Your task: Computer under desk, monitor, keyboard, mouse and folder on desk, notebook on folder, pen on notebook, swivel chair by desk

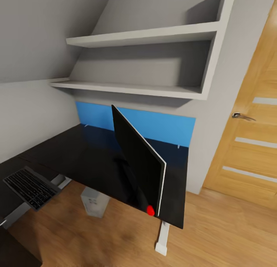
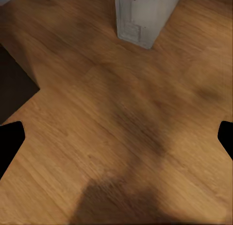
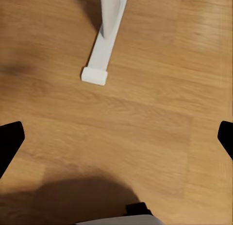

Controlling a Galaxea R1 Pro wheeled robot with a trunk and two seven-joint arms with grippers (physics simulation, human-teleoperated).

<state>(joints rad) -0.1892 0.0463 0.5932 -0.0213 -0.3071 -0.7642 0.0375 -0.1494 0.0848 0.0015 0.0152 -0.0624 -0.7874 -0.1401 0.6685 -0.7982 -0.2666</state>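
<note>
The desk (image 1: 77, 155) with its glossy black top and blue back panel (image 1: 161, 126) stands in the bedroom corner. On it the monitor (image 1: 136, 159) stands upright, turned edge-on to me, with its red dot (image 1: 150, 210) near the desk's front edge. The keyboard (image 1: 30, 187) lies on the desk's left wing, one end seeming to overhang the edge. The silver-grey computer (image 1: 94, 201) stands on the floor under the desk and also appears in the left wrist view as a computer (image 2: 143, 16). My left gripper (image 2: 116, 140) and right gripper (image 3: 116, 140) hang open and empty over bare floor.
The desk's white pedestal leg (image 1: 163, 238) and its foot (image 3: 102, 50) rest on the wooden floor. An oak door (image 1: 250, 136) is at the right. Grey shelves (image 1: 142, 63) run above the desk. A dark unit (image 1: 15, 247) sits at the near left.
</note>
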